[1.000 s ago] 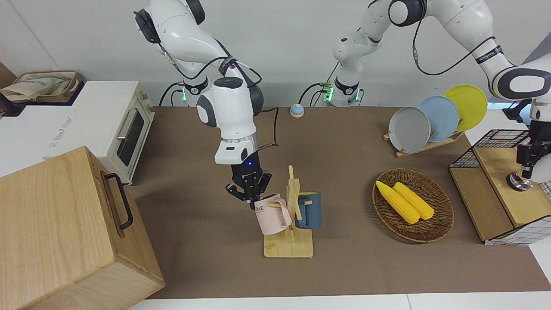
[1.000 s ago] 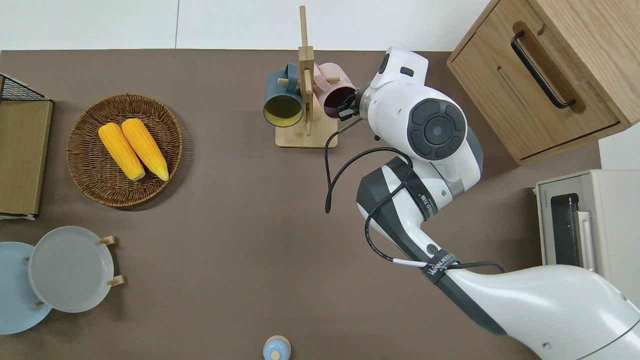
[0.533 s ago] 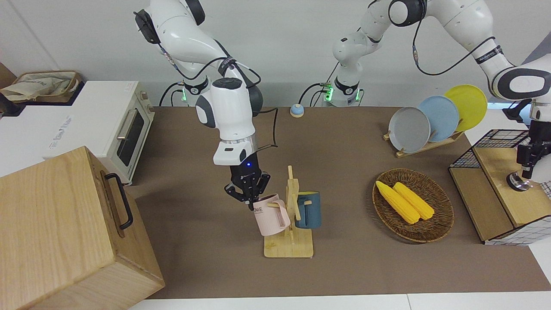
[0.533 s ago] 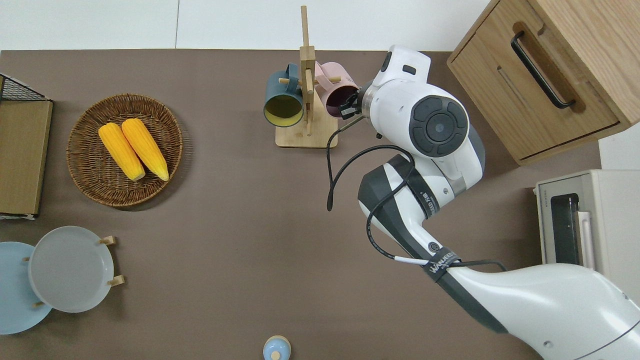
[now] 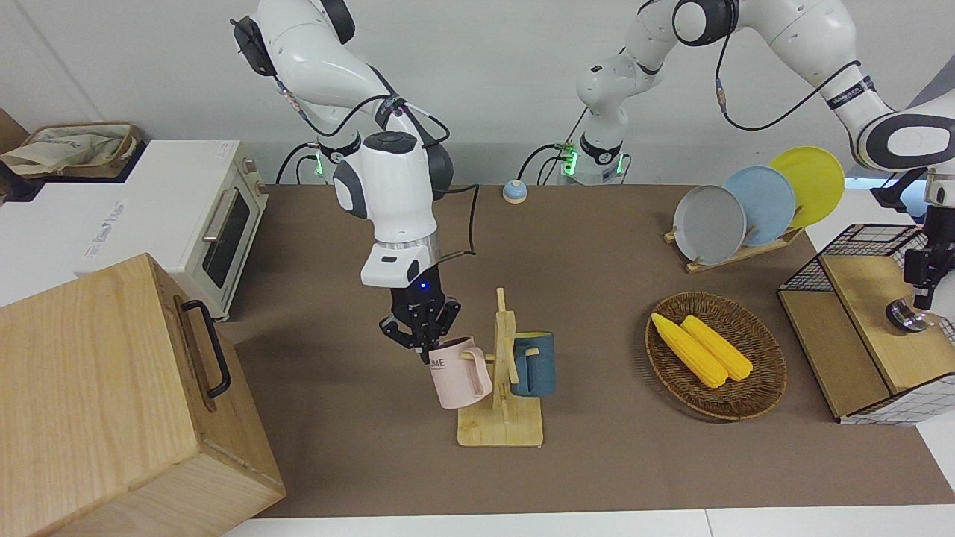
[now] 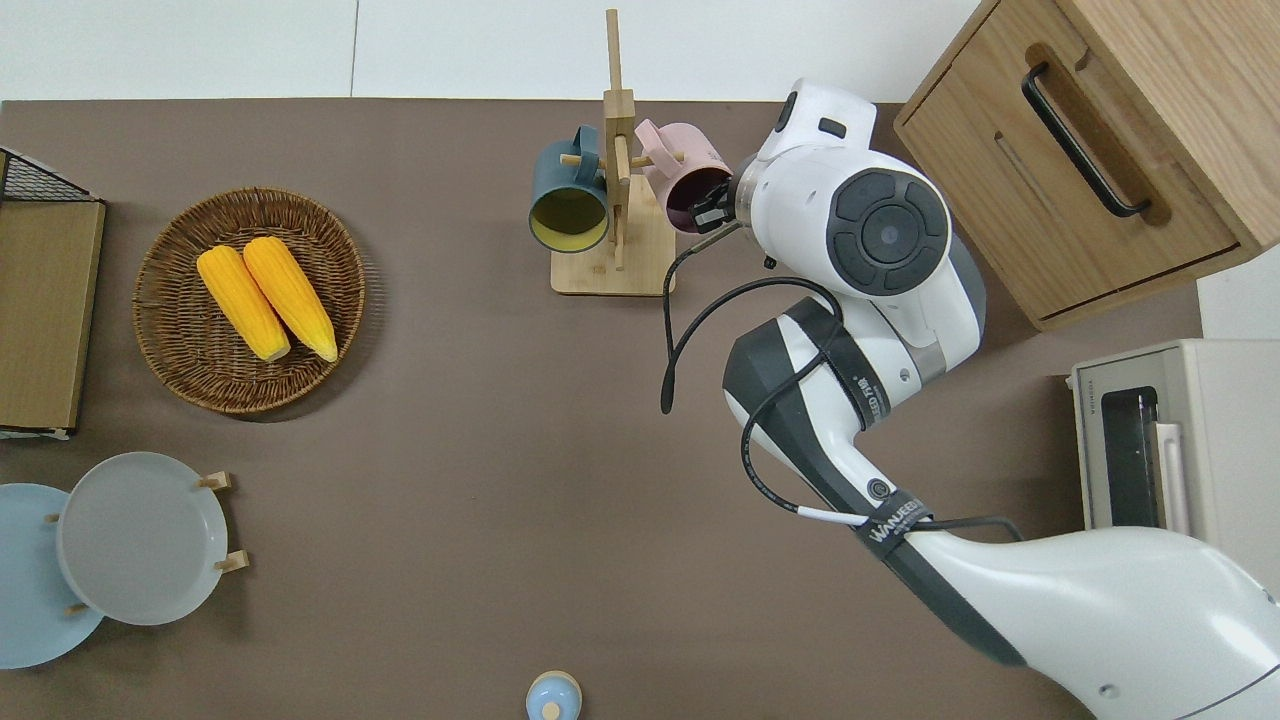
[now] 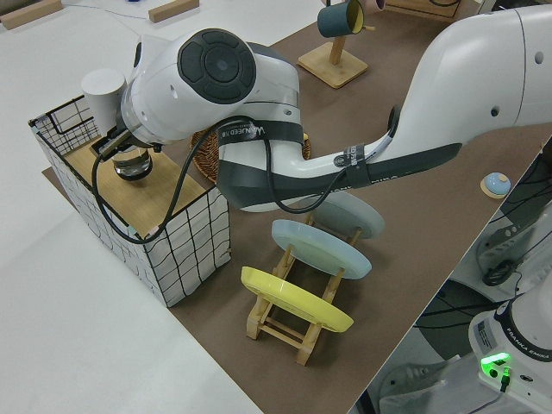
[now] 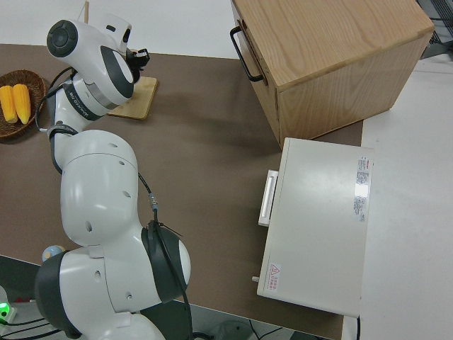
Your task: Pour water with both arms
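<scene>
My right gripper (image 5: 423, 347) is shut on the rim of a pink mug (image 5: 455, 382). The mug hangs tilted by its handle on a peg of the wooden mug rack (image 5: 500, 431), on the side toward the right arm's end of the table. In the overhead view the right gripper (image 6: 712, 207) grips the pink mug (image 6: 675, 172) just off the rack's base (image 6: 610, 272). A dark blue mug (image 5: 536, 365) hangs on the rack's opposite side. My left gripper (image 5: 924, 297) is at a small silver vessel (image 5: 905, 318) just above a wooden shelf (image 5: 888, 328) inside a wire basket; it also shows in the left side view (image 7: 121, 148).
A wicker basket (image 5: 746, 404) with two corn cobs (image 5: 701, 348) lies toward the left arm's end. A rack of plates (image 5: 735, 209) stands nearer to the robots. A wooden box (image 5: 112, 395) and a white toaster oven (image 5: 194, 216) stand at the right arm's end.
My right gripper has drawn the pink mug outward along its peg, away from the rack's post. My left gripper has lifted the silver vessel a little.
</scene>
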Controlling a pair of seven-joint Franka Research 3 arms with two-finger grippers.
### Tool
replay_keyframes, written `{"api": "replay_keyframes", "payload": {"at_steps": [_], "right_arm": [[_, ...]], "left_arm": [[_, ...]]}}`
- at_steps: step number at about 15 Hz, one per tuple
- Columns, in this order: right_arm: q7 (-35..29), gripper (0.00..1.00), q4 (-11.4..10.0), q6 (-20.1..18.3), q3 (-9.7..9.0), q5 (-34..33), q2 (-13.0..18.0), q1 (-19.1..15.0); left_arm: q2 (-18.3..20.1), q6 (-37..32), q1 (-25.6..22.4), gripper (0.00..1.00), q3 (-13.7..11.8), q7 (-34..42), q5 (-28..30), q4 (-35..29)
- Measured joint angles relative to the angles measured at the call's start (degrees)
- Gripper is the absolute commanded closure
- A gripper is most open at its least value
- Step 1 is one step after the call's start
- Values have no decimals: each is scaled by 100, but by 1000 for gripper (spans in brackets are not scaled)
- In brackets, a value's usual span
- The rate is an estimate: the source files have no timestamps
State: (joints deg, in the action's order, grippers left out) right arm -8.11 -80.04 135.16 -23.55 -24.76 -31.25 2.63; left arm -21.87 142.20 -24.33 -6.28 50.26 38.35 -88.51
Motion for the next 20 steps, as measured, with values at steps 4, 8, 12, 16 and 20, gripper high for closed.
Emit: {"api": "replay_keyframes", "payload": {"at_steps": [4, 8, 12, 16, 20], "right_arm": [[15, 1000, 57, -122, 9, 0, 1, -28], [83, 1000, 127, -271, 7, 5, 8, -49], [274, 1000, 250, -549, 8, 59, 43, -109], [481, 1000, 270, -746, 7, 137, 128, -212], [822, 1000, 272, -909, 12, 262, 204, -362]], "left_arm": [[59, -483, -11, 1000, -80, -297, -266, 336], [138, -816, -12, 1000, -96, -749, -678, 582], [239, -914, -11, 1000, -97, -863, -791, 601], [405, -1111, -11, 1000, -97, -1057, -1026, 667], [618, -1413, -2, 1000, -85, -1387, -1291, 737]]}}
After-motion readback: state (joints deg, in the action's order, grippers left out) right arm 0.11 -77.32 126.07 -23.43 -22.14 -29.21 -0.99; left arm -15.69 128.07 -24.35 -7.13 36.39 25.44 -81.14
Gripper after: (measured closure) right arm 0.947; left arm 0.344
